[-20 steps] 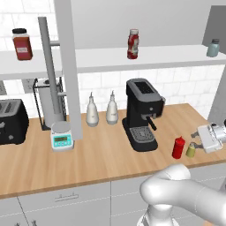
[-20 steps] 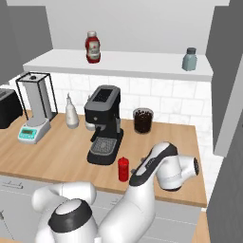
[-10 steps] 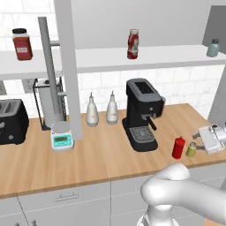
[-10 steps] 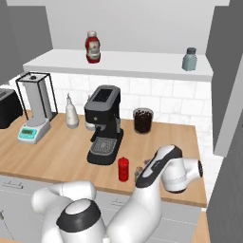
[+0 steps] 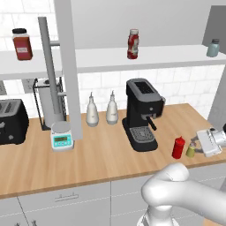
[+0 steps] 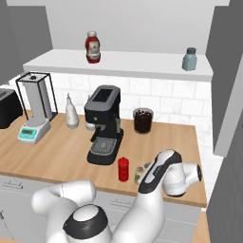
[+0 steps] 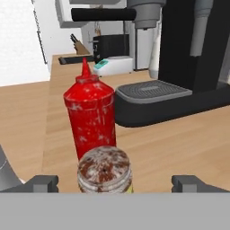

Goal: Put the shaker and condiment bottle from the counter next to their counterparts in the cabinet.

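Note:
The small yellow-green shaker stands on the wooden counter just right of the all-red condiment bottle. My gripper is low at the counter's right end, level with the shaker and open. In the hand view the shaker's brown cap sits centred between my two spread fingertips, with the red bottle right behind it. In the right base view the shaker peeks out beside the bottle in front of my arm. On the cabinet shelf stand the labelled red sauce bottle and pale blue shaker.
A black coffee machine stands just left of the red bottle. Two white bottles, a small scale, a toaster and a blender frame line the back. A dark-lidded jar sits at the shelf's left. A jar of dark contents stands by the wall.
My hand has moved slightly lower and closer to the shaker. The fingers stay open and the bottle and shaker have not moved.

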### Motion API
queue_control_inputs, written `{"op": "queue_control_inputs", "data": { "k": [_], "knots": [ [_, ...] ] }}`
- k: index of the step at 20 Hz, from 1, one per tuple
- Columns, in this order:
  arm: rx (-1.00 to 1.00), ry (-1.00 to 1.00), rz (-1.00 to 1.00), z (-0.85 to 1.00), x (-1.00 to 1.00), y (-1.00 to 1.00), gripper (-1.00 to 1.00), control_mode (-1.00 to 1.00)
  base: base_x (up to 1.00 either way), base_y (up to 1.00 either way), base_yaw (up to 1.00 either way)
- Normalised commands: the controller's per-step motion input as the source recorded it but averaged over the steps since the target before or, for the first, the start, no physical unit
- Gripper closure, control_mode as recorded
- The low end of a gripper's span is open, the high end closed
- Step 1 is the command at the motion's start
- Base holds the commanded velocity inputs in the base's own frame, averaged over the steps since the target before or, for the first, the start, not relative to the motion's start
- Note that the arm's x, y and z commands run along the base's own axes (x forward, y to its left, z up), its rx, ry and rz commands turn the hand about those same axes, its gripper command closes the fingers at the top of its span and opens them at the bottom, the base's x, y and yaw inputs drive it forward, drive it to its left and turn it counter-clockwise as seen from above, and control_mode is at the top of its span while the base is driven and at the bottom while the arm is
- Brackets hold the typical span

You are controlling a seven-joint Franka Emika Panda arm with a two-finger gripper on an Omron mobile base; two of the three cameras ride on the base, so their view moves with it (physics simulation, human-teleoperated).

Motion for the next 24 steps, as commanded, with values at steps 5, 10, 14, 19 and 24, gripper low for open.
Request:
{"op": "queue_control_inputs", "data": {
  "k": [5, 10, 14, 19, 24],
  "knots": [
    [0.00, 0.00, 0.00, -0.02, 0.06, 0.00, -1.00, -1.00, 0.00, 0.00, 0.00],
    [0.00, 0.02, 0.00, -0.03, 0.00, 0.00, -1.00, -1.00, 0.00, 0.00, 0.00],
    [0.00, 0.00, 0.00, -0.10, 0.00, 0.00, -1.00, -1.00, 0.00, 0.00, 0.00],
    [0.00, 0.00, 0.00, -0.15, 0.00, 0.03, -1.00, -1.00, 0.00, 0.00, 0.00],
    [0.00, 0.00, 0.00, -0.17, 0.00, 0.04, 1.00, -1.00, 0.00, 0.00, 0.00]
  ]
}}
